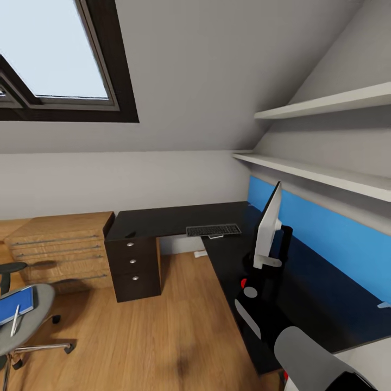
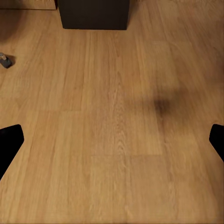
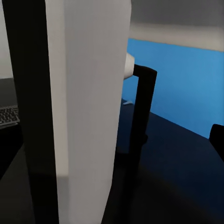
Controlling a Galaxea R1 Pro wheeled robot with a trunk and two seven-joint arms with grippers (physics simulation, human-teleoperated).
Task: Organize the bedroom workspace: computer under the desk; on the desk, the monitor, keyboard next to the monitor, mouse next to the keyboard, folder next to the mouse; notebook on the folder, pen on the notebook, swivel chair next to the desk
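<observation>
Item: monitor. Standing on the black L-shaped desk at about 3 o'clock of the head view, edge-on, white back facing the blue wall panel. The right gripper is reaching in at its lower edge, one finger showing dark well to the side of the white back. The jaws are open around the screen, not yet gripping or turning it.

Item: keyboard. Lying flat at the desk's inner corner, near 9 o'clock of the monitor, apparently awaiting a place beside it.

Item: swivel chair. Sitting at 8 o'clock, well apart from the desk. The blue folder is resting on its seat with the pen lying across it; both not yet carried over.

Item: left gripper. Hanging over bare plank floor, fingers spread wide, holding nothing, likely idling while the right arm is working.

Item: wooden dresser. Standing beside the drawer unit.
</observation>
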